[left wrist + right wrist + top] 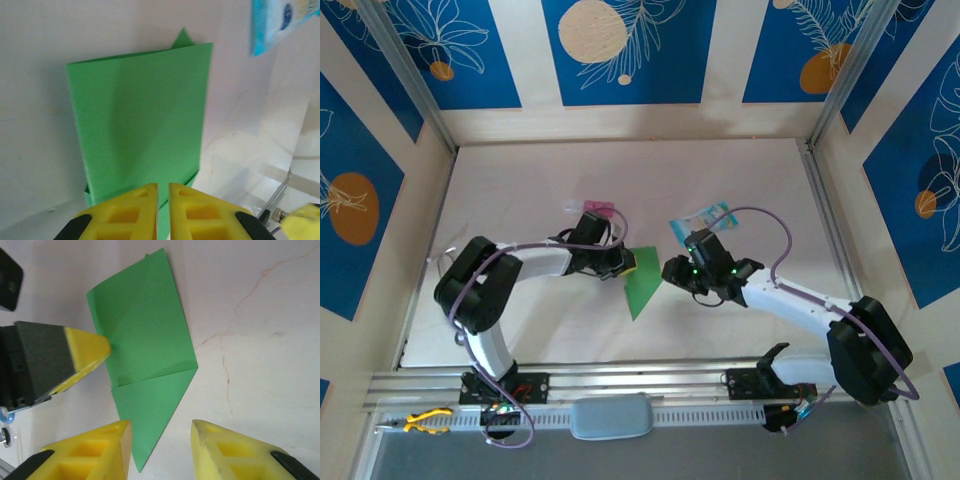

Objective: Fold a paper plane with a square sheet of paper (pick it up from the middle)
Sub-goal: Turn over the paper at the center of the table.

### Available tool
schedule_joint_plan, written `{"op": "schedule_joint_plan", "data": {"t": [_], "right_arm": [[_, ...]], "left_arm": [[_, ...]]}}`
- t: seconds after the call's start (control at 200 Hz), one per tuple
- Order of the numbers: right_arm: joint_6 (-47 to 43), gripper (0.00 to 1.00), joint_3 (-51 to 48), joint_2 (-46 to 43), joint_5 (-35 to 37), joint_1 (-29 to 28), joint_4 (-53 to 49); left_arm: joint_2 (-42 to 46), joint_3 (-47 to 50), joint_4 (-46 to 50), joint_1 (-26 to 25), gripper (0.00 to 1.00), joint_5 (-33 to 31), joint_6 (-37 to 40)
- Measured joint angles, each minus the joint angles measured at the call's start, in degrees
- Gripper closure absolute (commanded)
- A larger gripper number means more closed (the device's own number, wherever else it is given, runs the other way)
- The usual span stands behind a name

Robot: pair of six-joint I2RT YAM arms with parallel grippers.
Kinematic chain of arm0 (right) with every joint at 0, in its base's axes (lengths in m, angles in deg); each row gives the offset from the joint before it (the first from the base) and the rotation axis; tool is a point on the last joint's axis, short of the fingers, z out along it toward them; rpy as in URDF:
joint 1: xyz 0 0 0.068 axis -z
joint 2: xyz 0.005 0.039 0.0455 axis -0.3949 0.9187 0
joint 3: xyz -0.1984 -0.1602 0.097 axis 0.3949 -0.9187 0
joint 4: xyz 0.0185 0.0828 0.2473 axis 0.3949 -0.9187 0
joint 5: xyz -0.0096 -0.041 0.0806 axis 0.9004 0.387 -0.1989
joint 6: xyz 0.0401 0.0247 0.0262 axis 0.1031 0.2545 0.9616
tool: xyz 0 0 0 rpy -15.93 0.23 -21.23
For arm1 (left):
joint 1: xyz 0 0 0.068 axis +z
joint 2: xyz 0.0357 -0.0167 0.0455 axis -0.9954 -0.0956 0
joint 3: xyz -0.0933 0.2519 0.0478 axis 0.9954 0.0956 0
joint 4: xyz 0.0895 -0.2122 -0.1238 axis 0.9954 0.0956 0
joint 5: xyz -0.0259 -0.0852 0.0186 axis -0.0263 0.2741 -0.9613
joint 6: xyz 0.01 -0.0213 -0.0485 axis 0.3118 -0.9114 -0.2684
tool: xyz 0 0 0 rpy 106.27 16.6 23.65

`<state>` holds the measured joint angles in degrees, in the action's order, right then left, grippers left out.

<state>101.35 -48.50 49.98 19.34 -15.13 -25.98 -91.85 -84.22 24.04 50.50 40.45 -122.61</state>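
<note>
The bright green sheet of paper lies flat on the white table, folded into a narrow shape with a pointed end. My left gripper is shut, and its yellow tips rest on the paper's left edge. In the right wrist view one left fingertip touches the sheet's left edge. My right gripper is open. Its fingers stand to the right of the paper, above the table, with nothing held.
A pale blue printed packet lies behind the right gripper, and its corner shows in the left wrist view. A small pink block sits behind the left gripper. Yellow-handled pliers lie on the front rail at the left.
</note>
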Motion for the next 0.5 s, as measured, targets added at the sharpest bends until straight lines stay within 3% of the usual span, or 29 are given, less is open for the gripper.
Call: {"op": "schedule_joint_plan", "data": {"t": [0.355,0.5], "right_arm": [[-0.2,0.68,-1.8,0.4,0.5,0.4,2.8],[0.4,0.67,-4.0,2.0,-4.4,4.1,5.9]], "left_arm": [[-1.8,0.0,2.6,0.0,0.91,-0.2,2.0],[-1.8,0.8,2.5,0.0,0.93,-0.1,4.1]]}}
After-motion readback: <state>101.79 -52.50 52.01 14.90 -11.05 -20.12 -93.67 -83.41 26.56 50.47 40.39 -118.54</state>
